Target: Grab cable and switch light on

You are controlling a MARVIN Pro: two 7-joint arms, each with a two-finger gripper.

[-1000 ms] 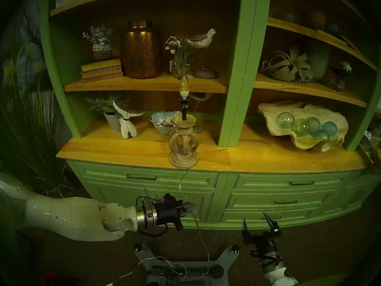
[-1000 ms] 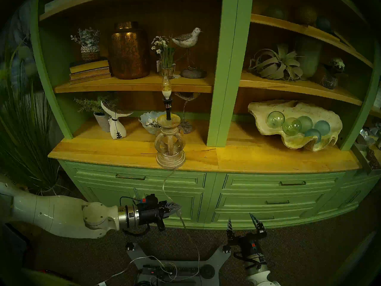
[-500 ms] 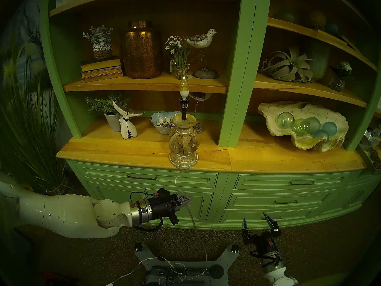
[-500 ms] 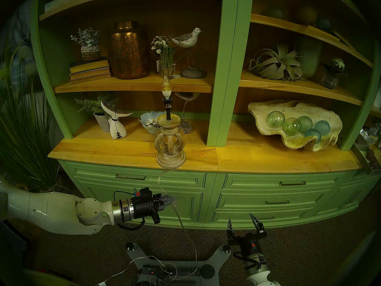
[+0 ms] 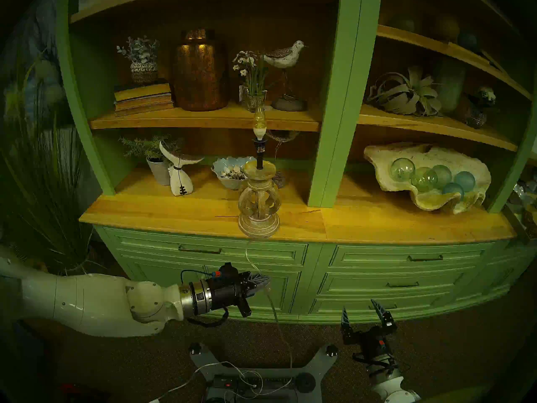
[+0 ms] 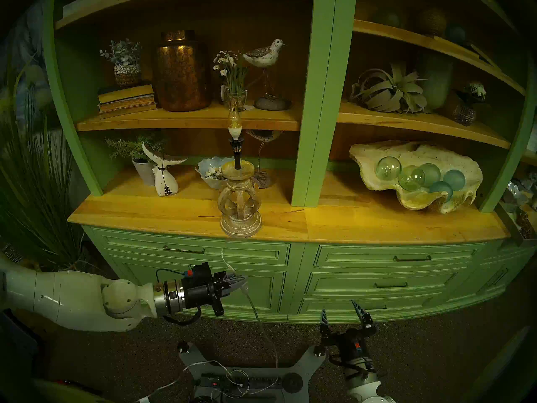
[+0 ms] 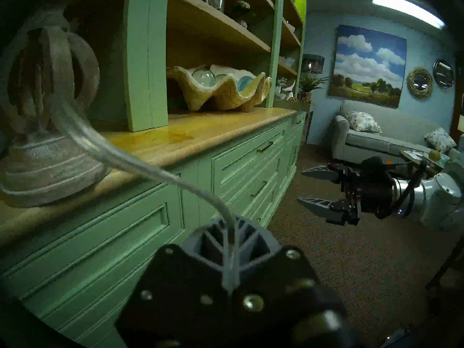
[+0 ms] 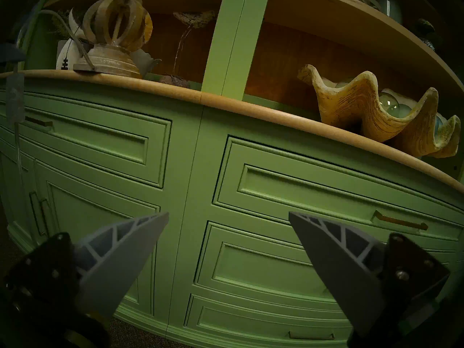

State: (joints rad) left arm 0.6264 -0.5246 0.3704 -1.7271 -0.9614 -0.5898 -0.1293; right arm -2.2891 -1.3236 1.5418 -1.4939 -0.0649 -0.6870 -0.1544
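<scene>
Cable point(image 5: 249, 258), thin and clear, leaves the foot of the light point(image 5: 258, 203), which stands at the front edge of the wooden bench top point(image 5: 162, 210) near its middle seam, drops over that edge and hangs down the green drawer fronts point(image 5: 406, 280) to the floor. Its long axis is close to vertical, bowed slightly toward the robot's left below the edge. Part-way down, the left gripper point(image 5: 266, 281) reaches in level from the left, its fingers clenched on the cable; the left wrist view shows the cord point(image 7: 229, 242) running between the pressed finger tips. Just below the grip a small clear switch block point(image 6: 245, 290) hangs on the cord, touching or nearly touching the underside of the fingers; the right wrist view shows it as a pale oblong point(image 8: 15, 99) at the far left of the frame. Bulb point(image 5: 259, 119) appears unlit, so the switching step is judged not yet done. Right gripper point(image 5: 367, 313), fingers spread wide and holding nothing, points about level from low before the right-hand drawers, well apart from the cord. The block lies up and to the left of it. Since the left fingers are occupied, the right gripper is the likelier one to work the switch, closing across the block's short axis while the left steadies the cord.
</scene>
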